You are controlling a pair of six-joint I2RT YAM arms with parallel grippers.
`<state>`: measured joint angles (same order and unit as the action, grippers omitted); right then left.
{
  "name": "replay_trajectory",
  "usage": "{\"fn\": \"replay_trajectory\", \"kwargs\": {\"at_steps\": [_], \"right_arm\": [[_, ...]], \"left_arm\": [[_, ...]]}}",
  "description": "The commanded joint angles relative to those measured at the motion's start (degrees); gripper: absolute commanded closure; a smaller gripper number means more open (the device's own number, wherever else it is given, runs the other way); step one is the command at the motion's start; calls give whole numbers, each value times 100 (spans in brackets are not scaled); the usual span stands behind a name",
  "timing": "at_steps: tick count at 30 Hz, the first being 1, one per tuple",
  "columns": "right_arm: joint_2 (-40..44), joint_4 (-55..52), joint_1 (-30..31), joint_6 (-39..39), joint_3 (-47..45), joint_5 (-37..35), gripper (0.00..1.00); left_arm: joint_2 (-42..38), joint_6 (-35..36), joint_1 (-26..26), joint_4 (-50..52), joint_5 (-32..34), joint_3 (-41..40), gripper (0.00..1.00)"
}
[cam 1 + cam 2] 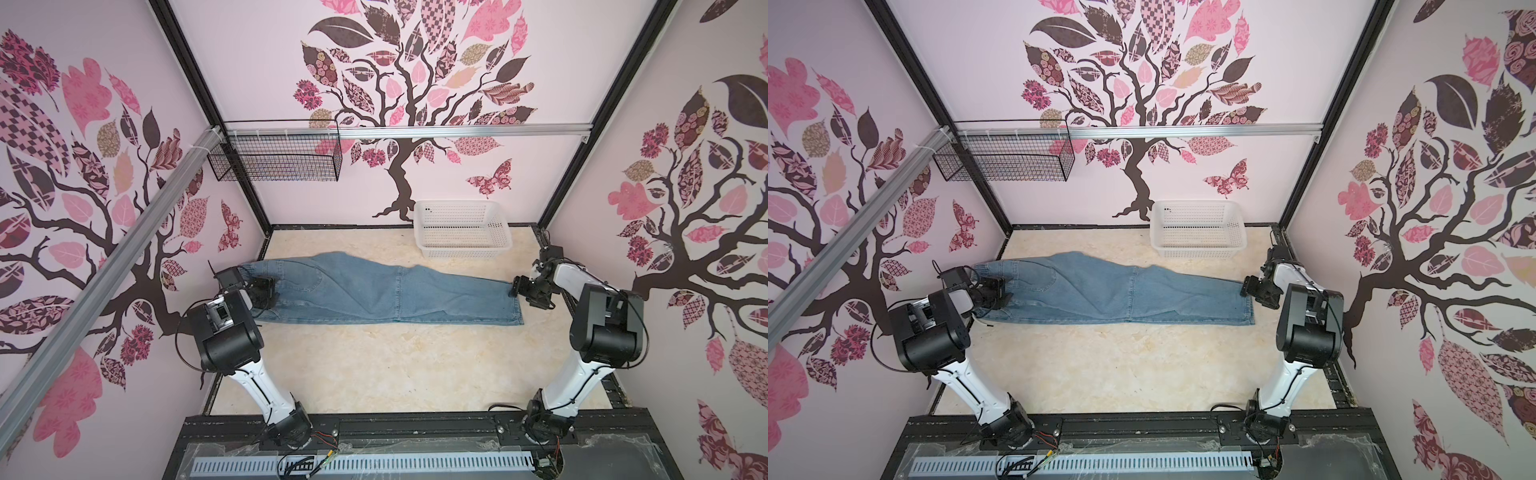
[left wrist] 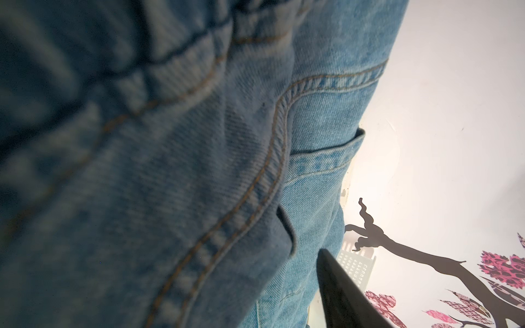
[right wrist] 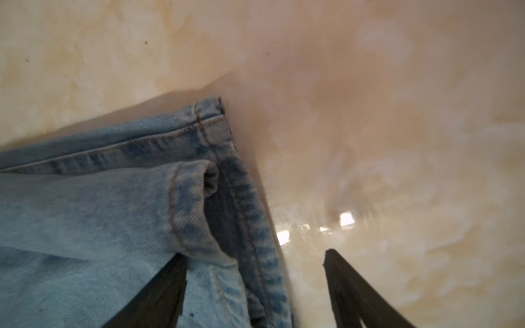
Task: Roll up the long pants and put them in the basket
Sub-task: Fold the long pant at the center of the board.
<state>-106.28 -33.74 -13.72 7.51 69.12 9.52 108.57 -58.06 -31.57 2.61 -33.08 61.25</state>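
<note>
Bare table in the foreground. Across its middle lie the long pants, folded lengthwise, waist toward the left gripper, hems toward the right gripper. The right jaws stand apart astride the hem edge, one side over denim, one over table, clamping nothing. The left jaws sit over the waistband; whether they grip it cannot be told. The denim is judged heavy, pliable yet fairly stiff, not slippery; the doubled hem corners probably offer the firmest hold for starting the roll. Beyond stands a white basket.
</note>
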Motion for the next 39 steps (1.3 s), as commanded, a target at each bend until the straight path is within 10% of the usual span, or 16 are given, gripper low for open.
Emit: {"fn": "replay_trajectory", "kwargs": {"at_steps": [1,7,11,21,30,39], "right_arm": [[-160,26,17,-31,-115,242,21],[-499,23,18,-31,-80,435,25],[-655,-20,18,-36,-94,964,100],[1861,233,-77,712,-143,1061,100],[3149,189,-5,1104,658,1761,100],[1821,-354,2820,934,2337,981,100]], "left_arm": [[-119,198,-68,167,169,-31,41],[-181,184,-74,167,177,-100,41],[-177,244,-66,211,217,-135,41],[36,497,482,345,423,-380,41],[85,173,2331,-151,766,-962,41],[270,-792,5286,-1047,1355,-763,41]]}}
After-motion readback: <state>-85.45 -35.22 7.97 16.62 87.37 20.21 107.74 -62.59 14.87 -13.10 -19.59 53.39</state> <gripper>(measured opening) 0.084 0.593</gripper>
